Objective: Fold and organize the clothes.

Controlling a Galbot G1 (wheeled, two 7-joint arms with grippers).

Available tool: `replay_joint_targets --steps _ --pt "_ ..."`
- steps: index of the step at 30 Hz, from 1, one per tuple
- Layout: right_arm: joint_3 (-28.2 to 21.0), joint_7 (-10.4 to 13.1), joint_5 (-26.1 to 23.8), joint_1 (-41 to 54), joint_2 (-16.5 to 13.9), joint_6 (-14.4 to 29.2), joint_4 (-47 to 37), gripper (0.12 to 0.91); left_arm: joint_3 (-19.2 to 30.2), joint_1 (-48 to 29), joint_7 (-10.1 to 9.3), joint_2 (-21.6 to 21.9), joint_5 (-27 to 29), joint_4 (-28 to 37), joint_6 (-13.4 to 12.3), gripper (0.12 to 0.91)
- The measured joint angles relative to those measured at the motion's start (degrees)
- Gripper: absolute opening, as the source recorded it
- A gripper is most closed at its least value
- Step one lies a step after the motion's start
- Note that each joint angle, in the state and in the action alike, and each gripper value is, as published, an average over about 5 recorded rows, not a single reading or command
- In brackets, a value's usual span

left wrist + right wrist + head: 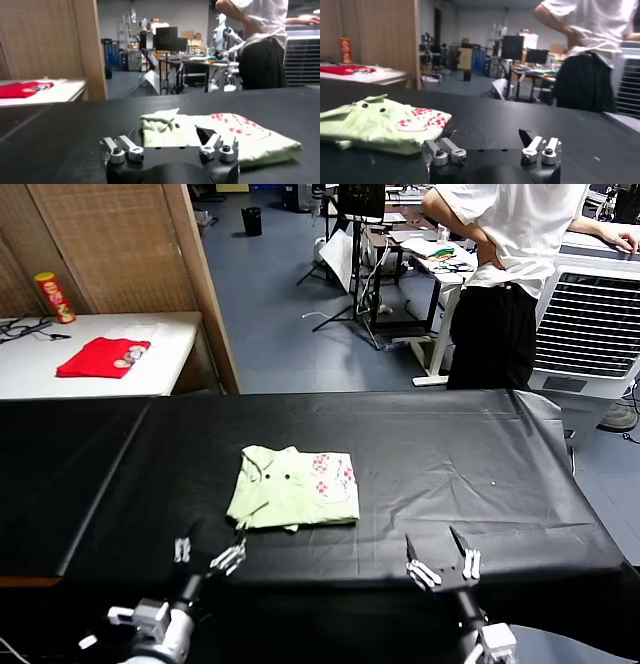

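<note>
The clothes [294, 487] are one pale green shirt with dark buttons and pink-red print, folded into a small rectangle on the black table [470, 454]. Both grippers hover near the table's front edge, apart from the shirt. My left gripper [207, 549] is open and empty, just in front of the shirt's near left corner; in the left wrist view the clothes [220, 132] lie right beyond its gripper [167, 137]. My right gripper [440, 556] is open and empty, to the right of the shirt; the right wrist view shows the clothes [380, 122] off to one side of that gripper [490, 137].
A person [505, 274] in a white top stands beyond the table's far right edge, beside a white cooler unit [590, 324]. A side table [150, 374] at the far left holds a small red garment [102, 356] and a red can [54, 296].
</note>
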Motion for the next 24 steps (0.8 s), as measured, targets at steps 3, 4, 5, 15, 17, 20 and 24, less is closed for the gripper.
replay_joint_targets --steps 3,4,5,15,17,20,24 --pt "0.3 1.7 -0.2 -3.7 0.1 -0.3 2.4 0.798 -1.4 3.5 -0.3 0.3 -0.7 -1.2 -0.4 0.798" --pt "0.3 2.3 -0.2 -4.8 0.2 -0.4 3.2 0.798 -1.9 4.7 -0.5 0.3 -1.0 -1.6 -0.5 0.798" --pt "0.3 2.7 -0.2 -6.0 0.2 -0.7 3.9 0.798 -2.4 5.8 -0.75 0.2 -1.1 -2.0 -0.6 0.798" --pt "-0.6 5.2 0.3 -12.5 0.3 -5.3 7.7 0.798 -6.5 15.2 -1.71 -0.3 -2.9 -5.5 -0.1 0.798" --pt "-0.6 5.2 0.3 -12.8 0.3 -5.4 7.8 0.798 -7.0 16.1 -1.71 -0.4 -3.1 -5.7 0.0 0.798" --pt "-0.6 5.2 0.4 -13.1 0.3 -5.4 8.0 0.798 -7.3 16.9 -1.69 -0.6 -3.3 -5.9 0.0 0.798" --pt "-0.6 5.1 0.4 -13.3 0.3 -5.4 8.1 0.798 -7.4 17.4 -1.67 -0.7 -3.3 -5.9 -0.1 0.798"
